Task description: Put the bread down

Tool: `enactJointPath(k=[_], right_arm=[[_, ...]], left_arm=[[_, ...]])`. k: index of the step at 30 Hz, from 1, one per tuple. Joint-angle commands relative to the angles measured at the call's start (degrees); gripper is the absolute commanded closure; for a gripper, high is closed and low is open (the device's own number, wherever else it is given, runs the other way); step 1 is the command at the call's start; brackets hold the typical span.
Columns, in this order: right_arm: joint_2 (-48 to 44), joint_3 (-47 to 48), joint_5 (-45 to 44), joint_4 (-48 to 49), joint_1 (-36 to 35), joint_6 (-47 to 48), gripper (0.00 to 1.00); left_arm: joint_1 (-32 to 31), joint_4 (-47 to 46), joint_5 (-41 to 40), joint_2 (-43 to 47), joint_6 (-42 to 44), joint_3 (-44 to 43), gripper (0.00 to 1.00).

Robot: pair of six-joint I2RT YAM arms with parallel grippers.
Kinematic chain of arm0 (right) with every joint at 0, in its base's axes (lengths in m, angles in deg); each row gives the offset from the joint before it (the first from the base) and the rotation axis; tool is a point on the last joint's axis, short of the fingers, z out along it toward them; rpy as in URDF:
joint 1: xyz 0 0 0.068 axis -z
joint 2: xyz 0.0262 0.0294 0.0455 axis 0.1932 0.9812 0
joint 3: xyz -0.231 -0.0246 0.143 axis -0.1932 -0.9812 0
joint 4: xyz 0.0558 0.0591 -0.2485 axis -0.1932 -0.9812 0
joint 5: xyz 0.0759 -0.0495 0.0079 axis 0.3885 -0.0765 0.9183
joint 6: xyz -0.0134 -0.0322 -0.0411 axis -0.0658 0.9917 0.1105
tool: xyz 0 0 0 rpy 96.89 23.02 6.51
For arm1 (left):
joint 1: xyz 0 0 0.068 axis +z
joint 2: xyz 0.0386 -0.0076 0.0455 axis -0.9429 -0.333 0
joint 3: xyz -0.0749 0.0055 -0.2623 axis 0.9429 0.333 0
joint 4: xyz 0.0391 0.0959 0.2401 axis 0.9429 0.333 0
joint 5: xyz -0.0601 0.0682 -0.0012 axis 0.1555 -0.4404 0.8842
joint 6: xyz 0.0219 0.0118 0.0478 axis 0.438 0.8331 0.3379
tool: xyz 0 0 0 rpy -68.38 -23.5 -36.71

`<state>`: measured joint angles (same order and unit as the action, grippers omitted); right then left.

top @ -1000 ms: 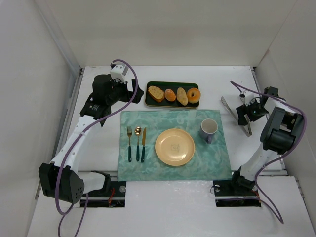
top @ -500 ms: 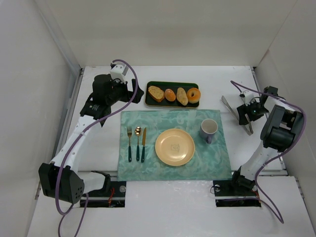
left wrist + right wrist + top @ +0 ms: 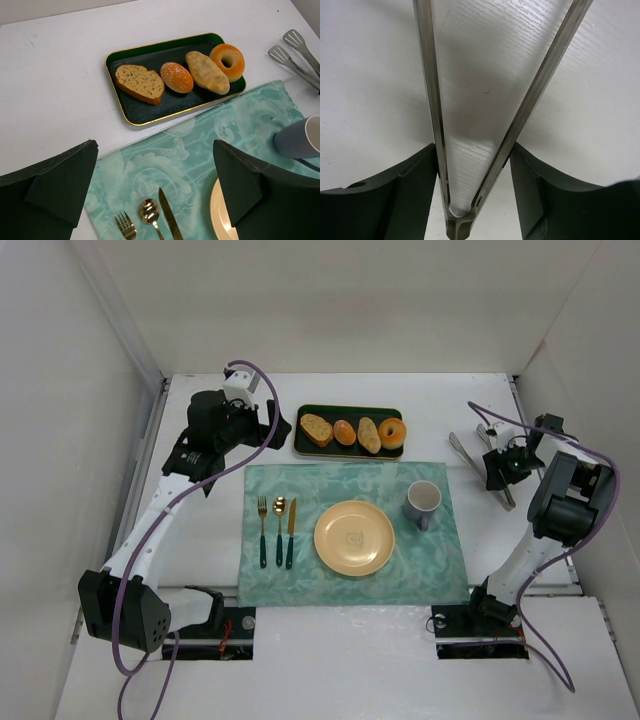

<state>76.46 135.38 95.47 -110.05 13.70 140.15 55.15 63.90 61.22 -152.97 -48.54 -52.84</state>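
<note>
white tabletop (image 3: 440, 405) boxed in by white panels fills the overhead view, the only view that takes in both my arms at once. my left gripper (image 3: 155, 150) hangs over the far left part of the table, jaws spread wide with nothing between them. its camera gives detail the overhead lacks: the golden-brown ring-shaped bread (image 3: 227, 61), centre hole plain, lies at the right end of the dark green gold-rimmed rectangular tray (image 3: 150, 107), right against a speckled oval roll (image 3: 206, 72). next along are a round orange bun (image 3: 176, 77) and a flat toasted slice (image 3: 140, 83) at the left end. the tray sits midway along the far edge, just beyond the teal patterned placemat (image 3: 420, 570). the placemat carries a round yellow plate (image 3: 354, 537), a grey-blue mug (image 3: 422, 503) to its right, and a fork (image 3: 262, 530), spoon (image 3: 279, 525) and knife (image 3: 291, 530) to its left. my right gripper (image 3: 474, 150) is by the right edge. only its own camera shows its fingers (image 3: 405, 195) closed against both arms of the silver metal tongs (image 3: 432, 100) just above the hinge, the arms splayed in a v.
</note>
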Motion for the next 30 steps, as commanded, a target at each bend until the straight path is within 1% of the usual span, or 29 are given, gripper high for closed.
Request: enactJointPath(k=[1,6,12,17,21,25,26,30], right_arm=[[0.70,0.76,3.55,-1.89,0.21,-0.29,0.37],[-3.95,1.37,7.85,-2.42,0.21,-1.70,0.39],[-11.32,4.53,14.35,-2.94,0.21,-7.04,0.39],[-15.12,6.90,18.22,-2.94,-0.49,-10.74,0.39],[-18.10,7.52,19.54,-3.47,-4.27,-12.60,0.39],[-21.97,5.07,19.02,0.21,-9.98,-16.89,0.40],[-21.98,5.06,18.24,1.87,-12.25,-17.60,0.40],[-22.59,4.54,18.23,2.94,-16.83,-19.88,0.40]], left_arm=[[-0.16,-1.98,0.72,2.04,-0.40,-2.24,0.00],[-0.16,-1.98,0.72,2.04,-0.40,-2.24,0.00],[-0.16,-1.98,0.72,2.04,-0.40,-2.24,0.00],[-0.16,-1.98,0.72,2.04,-0.40,-2.24,0.00],[-0.16,-1.98,1.25,2.04,-0.40,-2.24,0.00],[-0.16,-1.98,1.25,2.57,-0.40,-2.24,0.00],[-0.16,-1.98,1.25,2.57,-0.40,-2.24,0.00],[-0.16,-1.98,0.72,2.57,-0.40,-2.24,0.00]])
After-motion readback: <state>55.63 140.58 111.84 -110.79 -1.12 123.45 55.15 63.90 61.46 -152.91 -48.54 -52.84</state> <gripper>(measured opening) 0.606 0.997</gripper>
